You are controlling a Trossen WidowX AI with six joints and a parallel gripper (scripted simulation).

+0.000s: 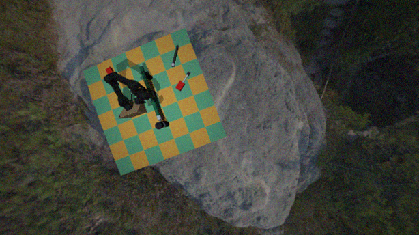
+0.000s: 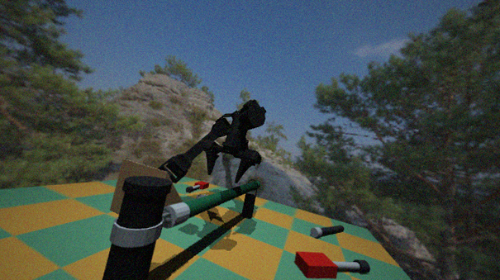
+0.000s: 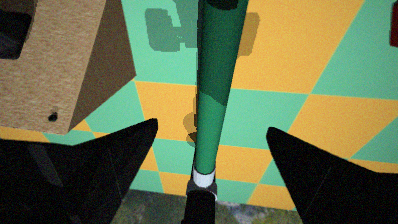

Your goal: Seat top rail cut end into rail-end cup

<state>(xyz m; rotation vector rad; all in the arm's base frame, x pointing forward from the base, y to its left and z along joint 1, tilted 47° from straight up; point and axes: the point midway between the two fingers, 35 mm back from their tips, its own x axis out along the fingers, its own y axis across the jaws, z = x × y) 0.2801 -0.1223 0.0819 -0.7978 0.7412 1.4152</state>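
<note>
The green rail (image 1: pixel 156 106) (image 2: pixel 219 197) (image 3: pixel 206 145) runs from the small black post (image 2: pixel 249 205) to the big black post (image 2: pixel 141 205) (image 3: pixel 200 209). Its near end is inside the light grey rail-end cup (image 2: pixel 179 214) (image 3: pixel 203 178); how deep it sits cannot be seen. The cup hangs beside the grey brace band (image 2: pixel 135 236), which is around the big post a little below its black cap (image 2: pixel 148 183). The loop cap is too dark to make out. My gripper (image 2: pixel 224 177) (image 3: pixel 211 127) is wide open and empty, above the rail, its fingertips apart from it on either side.
A tan wedge-shaped block (image 1: pixel 131 111) (image 3: pixel 55 75) stands beside the rail. A red block with a grey rod (image 1: pixel 180 86) (image 2: pixel 316 264) and a black rod with a grey end (image 1: pixel 175 53) (image 2: pixel 331 231) lie on the rail's other side. Another red piece (image 1: pixel 109 70) (image 2: pixel 201 185) lies by the arm.
</note>
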